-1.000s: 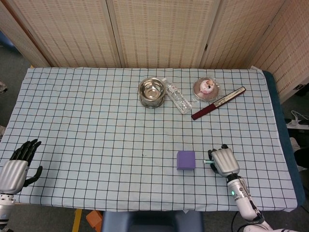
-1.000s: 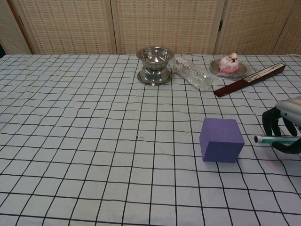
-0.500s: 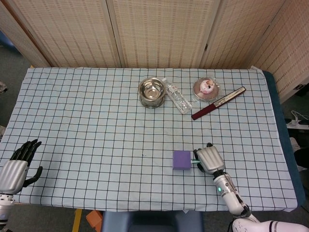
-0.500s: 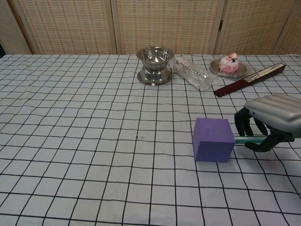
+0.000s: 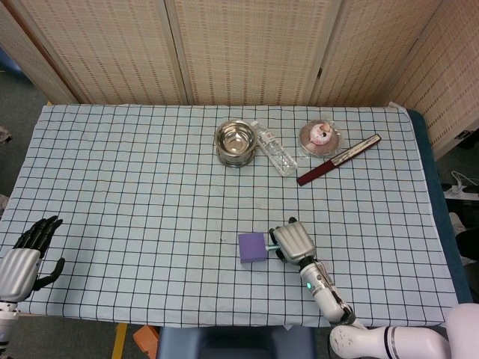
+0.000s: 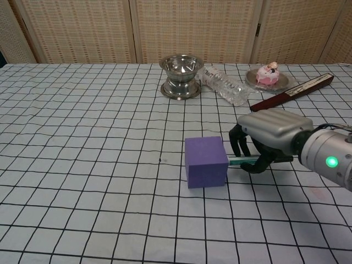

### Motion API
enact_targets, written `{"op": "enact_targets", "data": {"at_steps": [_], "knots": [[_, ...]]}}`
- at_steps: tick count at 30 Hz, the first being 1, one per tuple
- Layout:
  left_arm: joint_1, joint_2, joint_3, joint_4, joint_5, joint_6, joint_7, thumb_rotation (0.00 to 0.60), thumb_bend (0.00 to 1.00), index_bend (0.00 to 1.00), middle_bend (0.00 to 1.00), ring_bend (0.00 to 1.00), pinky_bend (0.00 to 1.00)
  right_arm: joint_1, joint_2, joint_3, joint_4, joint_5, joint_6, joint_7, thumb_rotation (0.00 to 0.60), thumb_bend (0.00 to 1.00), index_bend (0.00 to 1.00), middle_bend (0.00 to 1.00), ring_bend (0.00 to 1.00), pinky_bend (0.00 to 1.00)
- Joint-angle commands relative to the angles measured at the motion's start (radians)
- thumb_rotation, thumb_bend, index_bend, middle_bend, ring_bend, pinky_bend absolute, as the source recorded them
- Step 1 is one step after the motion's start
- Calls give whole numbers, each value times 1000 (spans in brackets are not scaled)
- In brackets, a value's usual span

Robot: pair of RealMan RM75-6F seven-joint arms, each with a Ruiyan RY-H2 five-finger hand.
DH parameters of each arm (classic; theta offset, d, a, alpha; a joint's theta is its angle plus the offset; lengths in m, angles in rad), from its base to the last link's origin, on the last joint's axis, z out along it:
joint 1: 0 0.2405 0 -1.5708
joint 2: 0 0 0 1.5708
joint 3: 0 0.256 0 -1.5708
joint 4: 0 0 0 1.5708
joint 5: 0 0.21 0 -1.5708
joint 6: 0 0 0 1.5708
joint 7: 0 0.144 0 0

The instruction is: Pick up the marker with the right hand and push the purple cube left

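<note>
Right hand (image 6: 269, 132) clamped on marker (image 6: 240, 162), tip against right face of purple cube (image 6: 205, 161) | step: pushing cube left, judged underway | next: steady leftward drive, tip centred | cube just left of hand, near-centre of table (image 5: 112, 172) | left hand (image 5: 26, 254) empty, fingers apart

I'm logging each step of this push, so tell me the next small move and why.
Probably keep sweeping the right hand a little further left. It grips the marker, whose tip meets the right face of the purple cube, so contact is made and the cube should slide on.
</note>
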Motion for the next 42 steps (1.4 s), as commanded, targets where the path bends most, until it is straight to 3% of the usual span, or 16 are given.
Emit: {"op": "enact_targets", "data": {"at_steps": [1,27,42], "knots": [[0,2,1,0,1,0,-5,600,459,0,0,0,150,35,-33,15,18,30,-5,-27,600,436,966,843,592,284],[-4,13,1,10,-5,-11,-44,600,460,0,0,0,150,301,-238,99,95,209,-17,-133,600,436,966,843,592,284],[-6,14,2,14,-6,-16,-55,600,461,0,0,0,150,503,-446,216,352,307,-42,-152,600,436,966,843,599,284]]}}
